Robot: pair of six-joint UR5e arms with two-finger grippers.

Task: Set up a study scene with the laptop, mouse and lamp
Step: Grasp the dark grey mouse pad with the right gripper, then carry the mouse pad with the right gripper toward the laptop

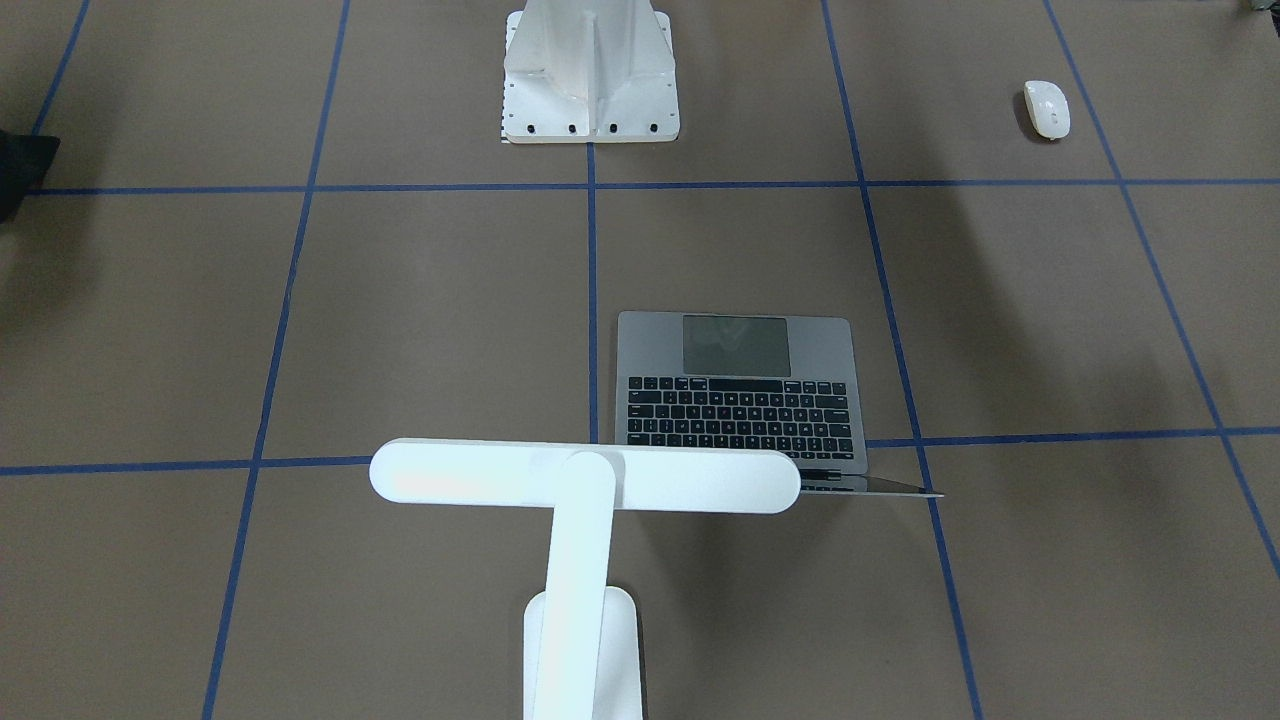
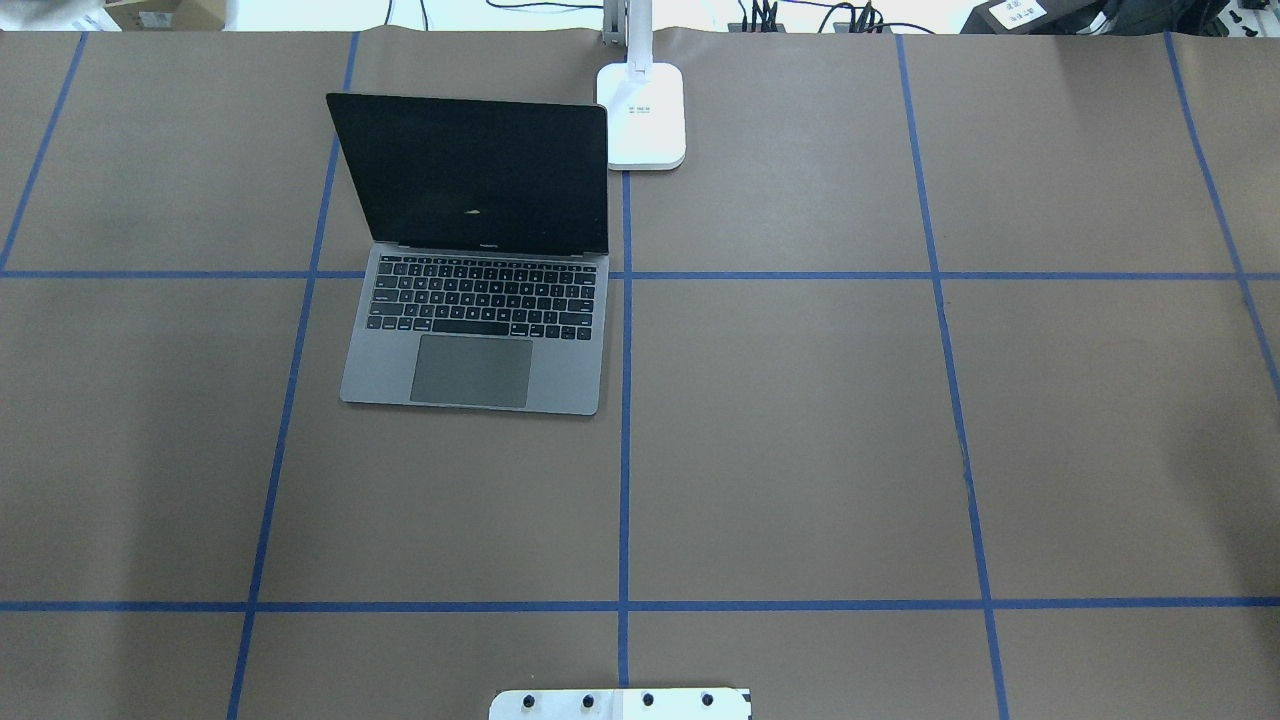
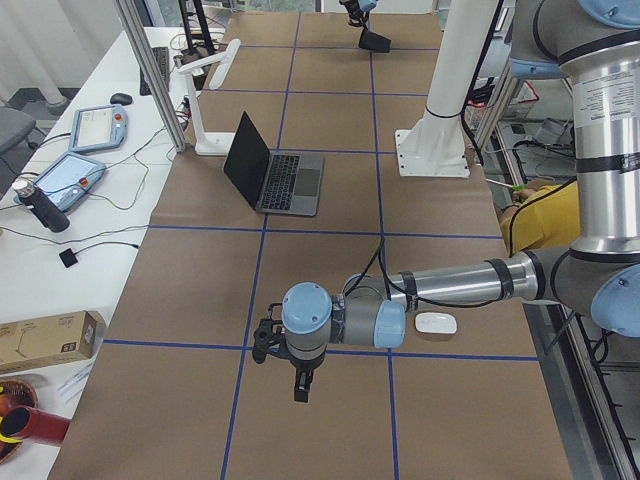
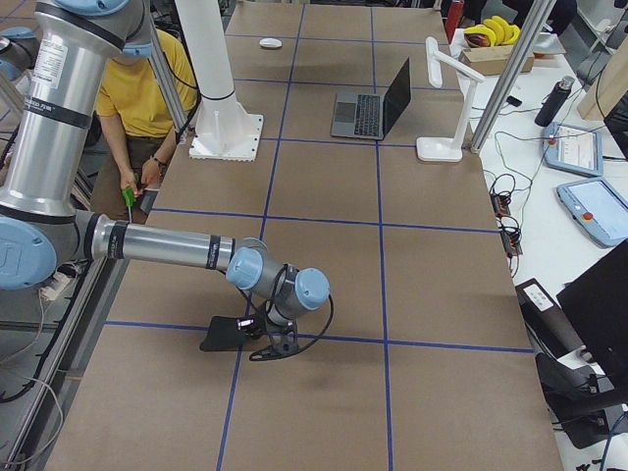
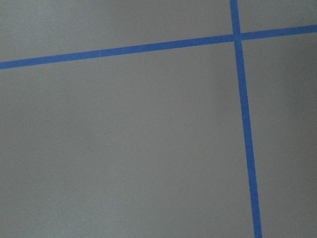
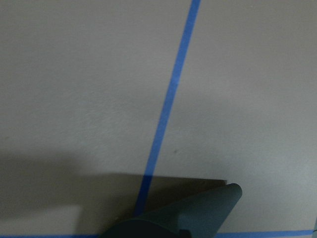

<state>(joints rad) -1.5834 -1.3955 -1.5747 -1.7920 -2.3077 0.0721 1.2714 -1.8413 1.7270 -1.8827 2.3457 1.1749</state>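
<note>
From across the table, the lamp [image 1: 585,478] stands nearest, and its bar head reaches over the hinge end of the open laptop [image 1: 740,395]. The mouse [image 1: 1046,109] lies well apart from both, far to the right, and the pedestal [image 1: 590,90] stands at the far middle. A dark shape [image 1: 22,165] enters at the left edge; I cannot tell what it is. From overhead, the laptop sits on the table [image 2: 800,450] left of the middle tape line, with its dark screen raised toward the far edge. The lamp's base is just right of the screen, at that far edge. From the left end, the left gripper [image 3: 301,392] hangs low over the table with its fingers pointing down; I cannot tell if it is wide or narrow. The mouse lies just beside this arm's forearm. From the right end, the right gripper [image 4: 263,336] is low at a black pad [image 4: 224,336]; it clamps the pad. The left wrist view shows only table and crossing tape [image 5: 245,124]. The right wrist view shows a dark curled corner at the bottom.
</note>
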